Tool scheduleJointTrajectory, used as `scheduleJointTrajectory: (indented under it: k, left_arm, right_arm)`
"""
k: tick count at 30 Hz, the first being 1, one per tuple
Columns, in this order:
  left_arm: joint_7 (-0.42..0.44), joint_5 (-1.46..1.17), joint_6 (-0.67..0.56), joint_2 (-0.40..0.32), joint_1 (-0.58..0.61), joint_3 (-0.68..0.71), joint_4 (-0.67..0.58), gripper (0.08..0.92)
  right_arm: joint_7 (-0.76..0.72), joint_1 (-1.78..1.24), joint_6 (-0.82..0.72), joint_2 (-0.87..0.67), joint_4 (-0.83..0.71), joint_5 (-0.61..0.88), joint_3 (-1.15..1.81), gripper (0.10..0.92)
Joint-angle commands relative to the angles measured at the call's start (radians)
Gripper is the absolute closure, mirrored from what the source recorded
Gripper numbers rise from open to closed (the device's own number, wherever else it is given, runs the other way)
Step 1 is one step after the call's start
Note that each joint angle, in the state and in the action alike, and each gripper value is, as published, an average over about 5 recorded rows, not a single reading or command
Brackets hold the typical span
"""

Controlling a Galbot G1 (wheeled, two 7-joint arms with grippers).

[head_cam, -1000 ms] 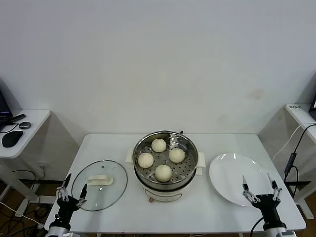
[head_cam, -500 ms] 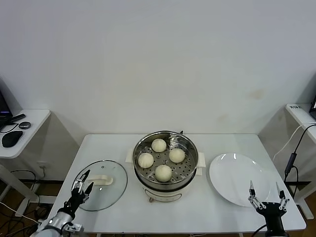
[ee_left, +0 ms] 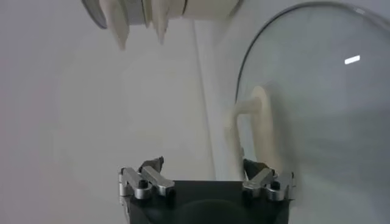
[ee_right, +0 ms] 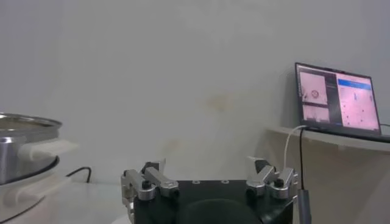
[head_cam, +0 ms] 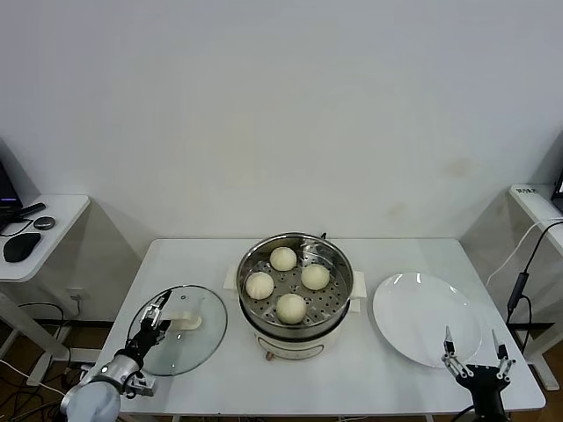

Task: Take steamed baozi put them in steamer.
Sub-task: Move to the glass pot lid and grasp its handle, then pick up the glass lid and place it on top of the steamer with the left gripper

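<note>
The steamer (head_cam: 345,268), a shiny steel pot on a white base, stands mid-table with several cream-white steamed baozi (head_cam: 291,307) on its perforated tray. My left gripper (head_cam: 158,306) is open over the left edge of the glass lid, close to the lid's white handle (head_cam: 182,321), and holds nothing. From the left wrist the left gripper (ee_left: 207,173) faces that handle (ee_left: 256,122). My right gripper (head_cam: 472,338) is open and empty at the table's front right corner, beside the plate. In the right wrist view the right gripper (ee_right: 207,167) has the steamer (ee_right: 24,146) far off to one side.
A flat glass lid (head_cam: 189,345) lies left of the steamer. A white round plate (head_cam: 422,308) sits to its right with nothing on it. Side desks flank the table, one bearing a laptop (ee_right: 338,97); a cable (head_cam: 519,281) hangs at the right.
My left gripper has moved down and rightward over the lid's edge. My right gripper has drawn back toward the front edge. The baozi and steamer have not moved.
</note>
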Motion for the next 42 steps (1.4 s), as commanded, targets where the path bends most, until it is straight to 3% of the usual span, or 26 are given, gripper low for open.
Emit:
scheduleJointTrajectory:
  k: [1, 5, 16, 21, 26, 33, 38, 42]
  left_arm:
    - [0.01, 0.03, -0.001, -0.004, -0.077, 0.027, 0.075, 0.179]
    - [0.01, 0.035, 0.002, -0.014, -0.08, 0.032, 0.098, 0.251]
    - [-0.027, -0.014, 0.025, -0.028, -0.055, 0.015, 0.077, 0.571]
    - [-0.035, -0.105, 0.069, 0.001, 0.024, -0.009, -0.052, 0.709]
    - [-0.001, -0.207, 0.145, 0.066, 0.14, -0.062, -0.263, 0.82]
    - [0.131, -0.365, 0.316, 0.207, 0.244, -0.181, -0.538, 0.831]
    - [0.217, -0.472, 0.429, 0.329, 0.183, -0.17, -0.662, 0.831]
    - [0.264, -0.573, 0.533, 0.402, 0.078, -0.051, -0.732, 0.831]
  right_arm:
    - [-0.002, -0.003, 0.002, 0.006, 0.002, 0.0, -0.001, 0.203]
    - [-0.004, -0.004, 0.001, 0.005, 0.005, -0.001, -0.003, 0.203]
    - [-0.007, -0.005, 0.0, 0.0, 0.016, -0.003, -0.019, 0.203]
    - [-0.011, -0.01, 0.005, -0.014, 0.024, -0.005, -0.023, 0.203]
    - [-0.01, -0.014, 0.002, -0.027, 0.029, -0.011, -0.033, 0.203]
    - [-0.011, -0.012, -0.01, -0.043, 0.025, -0.029, -0.065, 0.203]
    - [-0.017, -0.005, -0.005, -0.051, -0.005, -0.068, -0.092, 0.203]
    - [-0.015, 0.004, 0.0, -0.048, -0.032, -0.111, -0.11, 0.203]
